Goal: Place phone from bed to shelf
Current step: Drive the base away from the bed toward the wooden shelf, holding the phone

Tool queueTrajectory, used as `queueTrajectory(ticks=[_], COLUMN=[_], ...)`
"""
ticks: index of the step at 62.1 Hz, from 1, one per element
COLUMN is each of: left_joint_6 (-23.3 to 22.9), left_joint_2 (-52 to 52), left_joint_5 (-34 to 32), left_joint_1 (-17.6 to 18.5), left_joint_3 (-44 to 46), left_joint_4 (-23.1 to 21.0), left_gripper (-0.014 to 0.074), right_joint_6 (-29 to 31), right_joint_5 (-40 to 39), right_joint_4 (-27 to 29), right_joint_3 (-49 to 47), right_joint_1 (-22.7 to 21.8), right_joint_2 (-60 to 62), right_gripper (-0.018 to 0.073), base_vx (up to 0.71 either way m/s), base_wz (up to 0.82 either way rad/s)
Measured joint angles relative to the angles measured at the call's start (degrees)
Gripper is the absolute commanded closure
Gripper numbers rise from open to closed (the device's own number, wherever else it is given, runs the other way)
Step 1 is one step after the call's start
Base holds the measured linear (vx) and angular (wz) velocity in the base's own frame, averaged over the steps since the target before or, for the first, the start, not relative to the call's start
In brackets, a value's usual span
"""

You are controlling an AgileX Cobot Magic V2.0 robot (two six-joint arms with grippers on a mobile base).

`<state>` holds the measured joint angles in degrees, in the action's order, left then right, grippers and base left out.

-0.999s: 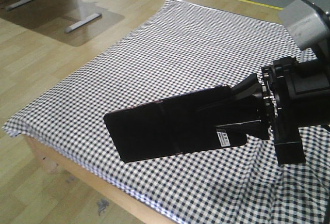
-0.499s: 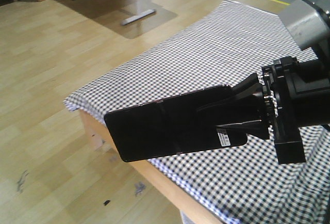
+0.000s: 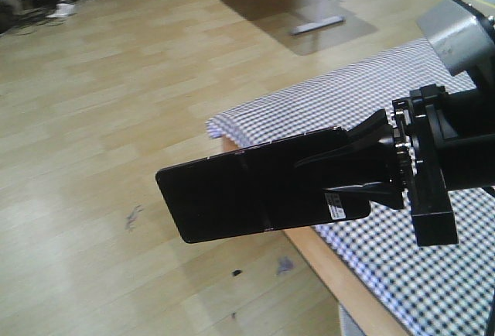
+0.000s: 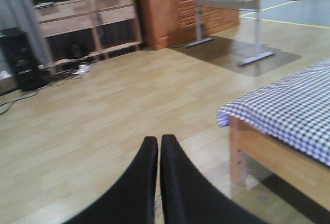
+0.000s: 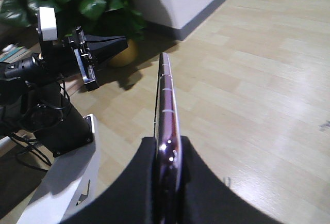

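Since the earlier frames the bed (image 3: 371,96) has shifted across the front view. It filled most of the frame a second ago; now only its checked corner and wooden edge occupy the right side, with bare plank floor (image 3: 116,119) taking up the left and centre. The phone (image 3: 255,197) and the right gripper (image 3: 340,175) sit at the same place in the frame as before.

The right gripper is clamped on the phone's right end, one finger on each face. The phone juts left from it, slanting slightly down, clear of the bed and over the floor. In the right wrist view the phone (image 5: 167,115) appears edge-on, its pinkish rim pinched between the two black fingers at the bottom centre.

In the left wrist view the left gripper (image 4: 159,141) shows at the bottom centre with its fingers pressed together and nothing between them. A wooden shelf (image 4: 87,17) stands in the upper left of that view, well apart from the bed corner (image 4: 278,105) at right.
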<state>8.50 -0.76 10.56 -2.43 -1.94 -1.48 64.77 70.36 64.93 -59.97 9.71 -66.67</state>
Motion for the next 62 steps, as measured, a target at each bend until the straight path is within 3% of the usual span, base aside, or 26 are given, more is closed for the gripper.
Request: queueTrajectory(ticks=[37, 62], left_joint_6=[0.0, 0.0], left_joint_2=[0.0, 0.0], left_joint_5=[0.0, 0.0], left_joint_1=[0.0, 0.0], left_joint_3=[0.0, 0.0], left_joint_4=[0.0, 0.0], left_gripper=[0.0595, 0.0595], right_joint_6=[0.0, 0.0], right_joint_5=[0.0, 0.14], right_joint_4=[0.0, 0.0], right_joint_3=[0.0, 0.0], right_joint_1=[0.0, 0.0], right_joint_2=[0.0, 0.0], right_gripper=[0.0561, 0.0561], base_vx=[-0.16, -0.07], base_wz=[0.62, 0.25])
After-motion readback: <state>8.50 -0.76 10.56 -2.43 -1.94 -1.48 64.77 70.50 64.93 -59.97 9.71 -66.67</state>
